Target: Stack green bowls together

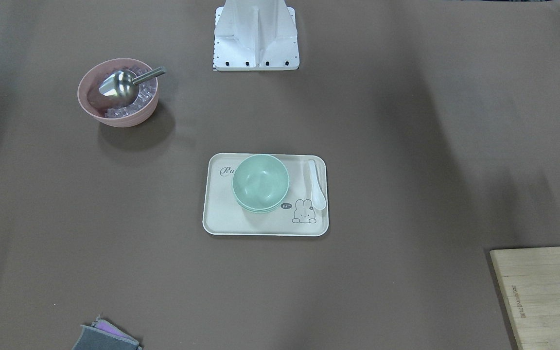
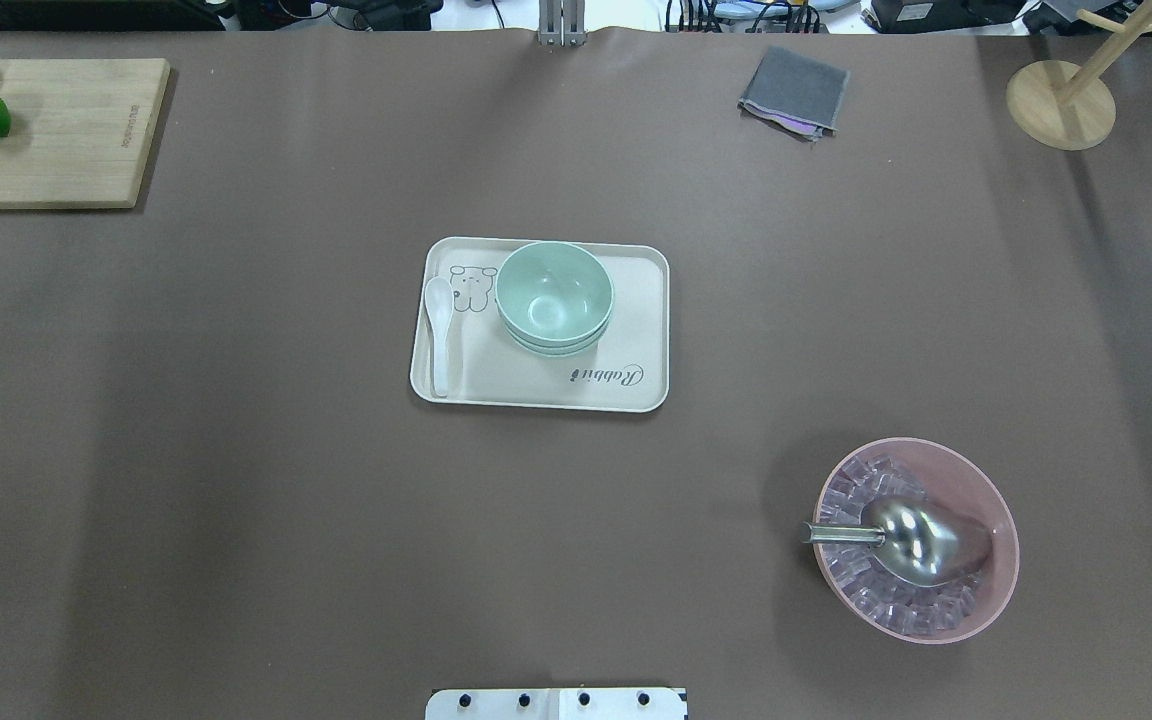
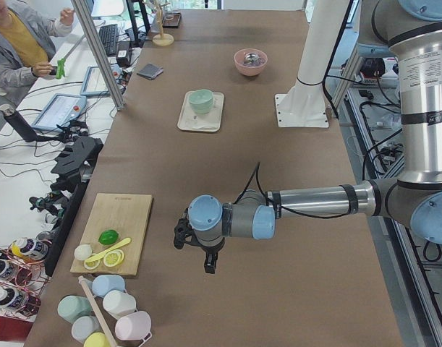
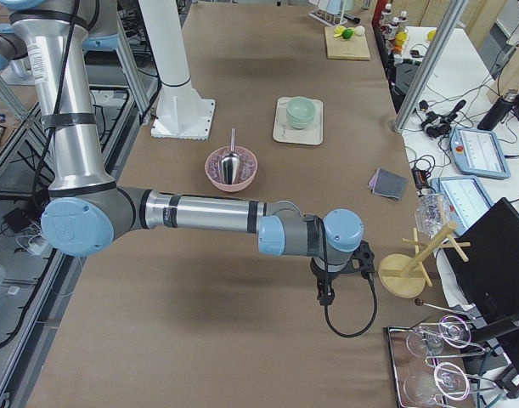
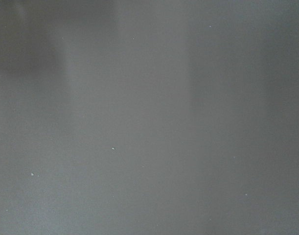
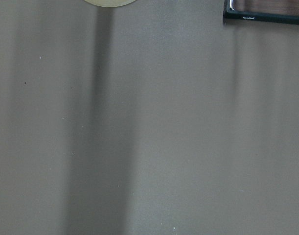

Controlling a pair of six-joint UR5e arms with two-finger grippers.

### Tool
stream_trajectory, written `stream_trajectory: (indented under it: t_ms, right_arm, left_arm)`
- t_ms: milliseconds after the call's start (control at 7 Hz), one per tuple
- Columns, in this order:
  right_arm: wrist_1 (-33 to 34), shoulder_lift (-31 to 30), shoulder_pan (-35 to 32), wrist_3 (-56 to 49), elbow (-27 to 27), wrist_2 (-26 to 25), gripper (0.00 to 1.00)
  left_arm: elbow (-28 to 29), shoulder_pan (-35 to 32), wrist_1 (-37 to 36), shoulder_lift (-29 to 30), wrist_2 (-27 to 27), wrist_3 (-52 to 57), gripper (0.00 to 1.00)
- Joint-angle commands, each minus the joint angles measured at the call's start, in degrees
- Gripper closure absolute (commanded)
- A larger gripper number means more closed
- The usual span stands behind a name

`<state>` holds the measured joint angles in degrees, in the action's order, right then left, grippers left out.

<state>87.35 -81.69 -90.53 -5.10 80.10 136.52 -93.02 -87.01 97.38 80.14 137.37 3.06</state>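
Observation:
The green bowls point(image 1: 260, 182) sit nested in one stack on a cream rabbit-print tray point(image 1: 221, 218) at the table's middle. The stack also shows in the overhead view point(image 2: 554, 295) and, small, in the side views point(image 3: 201, 100) point(image 4: 301, 111). My left gripper point(image 3: 208, 260) hangs over bare table near the cutting board, far from the stack; it shows only in the exterior left view, and it is open. My right gripper point(image 4: 325, 293) hangs near the wooden stand, seen only in the exterior right view; it is open too.
A white spoon point(image 2: 439, 330) lies on the tray beside the stack. A pink bowl point(image 2: 921, 540) holds ice and a metal scoop. A cutting board point(image 2: 46, 130) with lime, a grey cloth point(image 2: 794, 90) and a wooden stand point(image 2: 1061, 100) lie along the far edge.

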Motion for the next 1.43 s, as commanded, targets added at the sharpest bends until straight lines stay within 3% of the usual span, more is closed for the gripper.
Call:
stream_trajectory:
  t_ms: [0,429,1286]
  right_arm:
    - [-0.2,-0.3,0.0,0.0,0.0,0.0,0.0]
    - [-0.2,-0.2,0.0,0.0,0.0,0.0,0.0]
    - [-0.3,-0.3,0.0,0.0,0.1,0.0,0.0]
  left_arm:
    - [0.0,0.0,-1.0,0.4,0.0,-0.2,0.02]
    - [-0.1,-2.3,-4.5,1.3,4.0,-0.3,0.02]
    - [-2.1,-3.9,-4.7,3.2,4.3,-0.2,0.02]
